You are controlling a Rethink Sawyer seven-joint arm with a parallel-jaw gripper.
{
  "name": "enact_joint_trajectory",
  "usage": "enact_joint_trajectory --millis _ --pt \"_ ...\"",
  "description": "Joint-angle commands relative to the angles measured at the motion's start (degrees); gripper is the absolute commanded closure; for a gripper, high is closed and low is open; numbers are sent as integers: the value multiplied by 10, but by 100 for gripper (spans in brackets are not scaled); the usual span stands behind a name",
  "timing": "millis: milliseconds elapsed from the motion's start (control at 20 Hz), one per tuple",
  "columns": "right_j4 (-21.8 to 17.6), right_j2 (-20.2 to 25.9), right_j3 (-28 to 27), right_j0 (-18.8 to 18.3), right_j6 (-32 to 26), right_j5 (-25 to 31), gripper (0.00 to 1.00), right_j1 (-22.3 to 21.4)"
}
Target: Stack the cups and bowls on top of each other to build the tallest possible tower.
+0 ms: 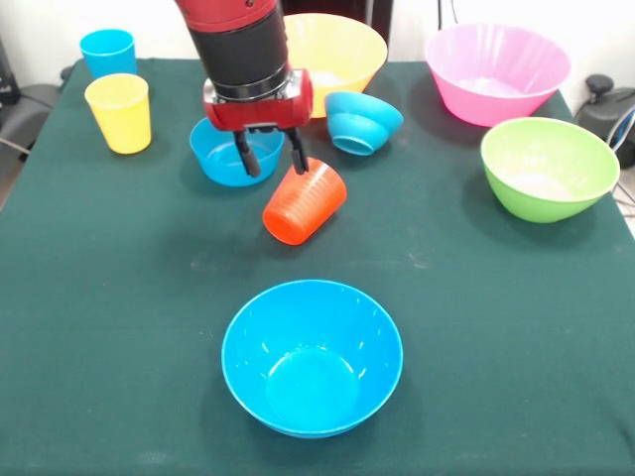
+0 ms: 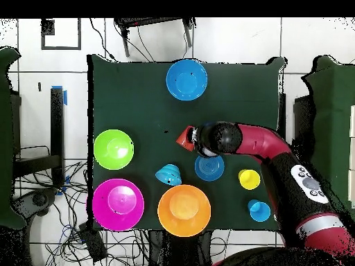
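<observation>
My gripper (image 1: 270,157) (image 2: 197,138) hangs open over the table's middle. An orange-red ribbed cup (image 1: 305,201) (image 2: 185,137) is tilted, base toward the front, with its rim against the right-hand finger (image 1: 298,154). A small blue bowl (image 1: 233,154) (image 2: 209,167) sits just behind the fingers. A second small blue bowl (image 1: 362,122) (image 2: 168,173) lies tipped beside the yellow-orange bowl (image 1: 332,50) (image 2: 184,210). The medium blue bowl (image 1: 313,357) (image 2: 186,79) stands alone at the front. Pink (image 1: 496,71) and green (image 1: 549,167) bowls are at the right. No tower is in view.
A yellow cup (image 1: 119,112) (image 2: 249,179) and a sky blue cup (image 1: 108,52) (image 2: 259,210) stand upright at the far left corner of the green tablecloth (image 1: 476,317). Dark chairs and cables surround the table in the overhead view.
</observation>
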Motion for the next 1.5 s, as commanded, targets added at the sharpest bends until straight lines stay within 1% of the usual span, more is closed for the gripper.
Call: enact_joint_trajectory --millis 50,200,300,350,550,600,950,1250,1400,1500 --pt "-49 -34 31 19 -9 -3 0 10" --pt "-36 -34 19 33 -6 30 0 -6" --pt "-28 -31 -11 45 -12 57 0 -6" --pt "-21 -29 -42 55 -15 81 0 1" --pt "-1 -21 -98 73 -23 141 0 3" --pt "1 -20 -106 75 -23 149 0 4" --pt "14 -11 -126 83 -24 203 0 -20" --pt "25 -4 -170 98 -20 234 0 -11" --pt "29 -3 -176 101 -20 245 0 -14" --pt "33 -2 -167 95 -24 245 0 -21"
